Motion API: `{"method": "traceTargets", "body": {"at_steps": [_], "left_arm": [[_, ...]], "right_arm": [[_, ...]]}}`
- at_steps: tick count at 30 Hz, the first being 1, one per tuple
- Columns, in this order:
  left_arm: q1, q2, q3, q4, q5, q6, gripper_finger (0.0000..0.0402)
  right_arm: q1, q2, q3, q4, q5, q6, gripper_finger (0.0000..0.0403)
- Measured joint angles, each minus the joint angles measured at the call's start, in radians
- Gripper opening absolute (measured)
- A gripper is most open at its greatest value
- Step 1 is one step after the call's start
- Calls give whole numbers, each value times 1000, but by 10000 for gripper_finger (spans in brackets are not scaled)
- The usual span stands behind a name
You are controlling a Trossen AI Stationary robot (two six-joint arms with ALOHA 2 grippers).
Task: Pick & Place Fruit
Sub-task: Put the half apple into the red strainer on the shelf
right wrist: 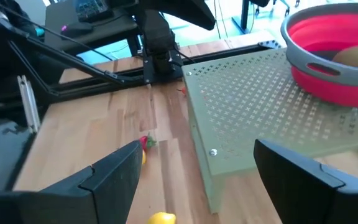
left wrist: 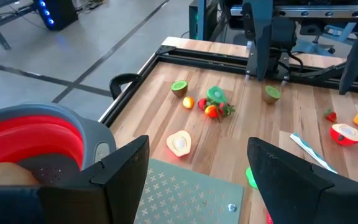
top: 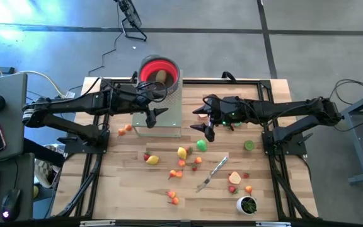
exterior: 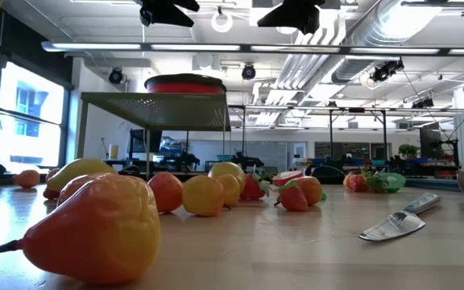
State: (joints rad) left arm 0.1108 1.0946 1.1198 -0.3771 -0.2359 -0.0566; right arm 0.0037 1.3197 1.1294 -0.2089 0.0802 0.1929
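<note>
Small toy fruit lies scattered on the wooden table [top: 125, 189]: a yellow piece [top: 152, 159], another yellow one [top: 182, 152], a green one [top: 201, 145], orange ones [top: 126, 128] and a halved one [top: 234, 178]. A red bowl [top: 159, 70] stands on a grey perforated stand [top: 162, 113] at the far side, with a tan piece [right wrist: 356, 57] inside it. My left gripper [top: 156, 117] hovers open above the stand's near edge. My right gripper [top: 202, 123] hovers open just right of the stand, above the table. Both hold nothing.
A silver knife [top: 214, 171] lies among the fruit at centre right. A small white cup with green contents [top: 247, 204] stands near the front right. Black frame rails [top: 276, 170] run along the table's sides. Bare wood [top: 118, 189] lies at the front left.
</note>
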Motion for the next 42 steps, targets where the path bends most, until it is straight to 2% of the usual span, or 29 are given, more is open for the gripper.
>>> {"method": "traceTargets", "body": {"at_steps": [4, 13, 21, 25, 28, 36, 42], "left_arm": [[0, 0, 0, 0, 0, 0, 267], [0, 0, 0, 0, 0, 0, 267], [0, 0, 0, -17, 0, 14, 267], [0, -5, -31, -20, 90, 55, 267], [-1, -27, -74, 32, 134, 77, 267], [-2, -148, -205, 116, 132, 49, 267], [-80, -254, -282, 117, 124, 28, 267]], "right_arm": [[0, 0, 0, 2, 0, -57, 301], [0, 0, 0, 3, -1, -60, 301], [0, 0, 0, 10, -1, -129, 301], [0, 0, 0, 0, -6, -91, 301], [2, 0, 0, -4, -7, -83, 301], [8, 0, 0, -13, -11, -57, 301], [8, 0, 0, -20, -10, -57, 301]]}}
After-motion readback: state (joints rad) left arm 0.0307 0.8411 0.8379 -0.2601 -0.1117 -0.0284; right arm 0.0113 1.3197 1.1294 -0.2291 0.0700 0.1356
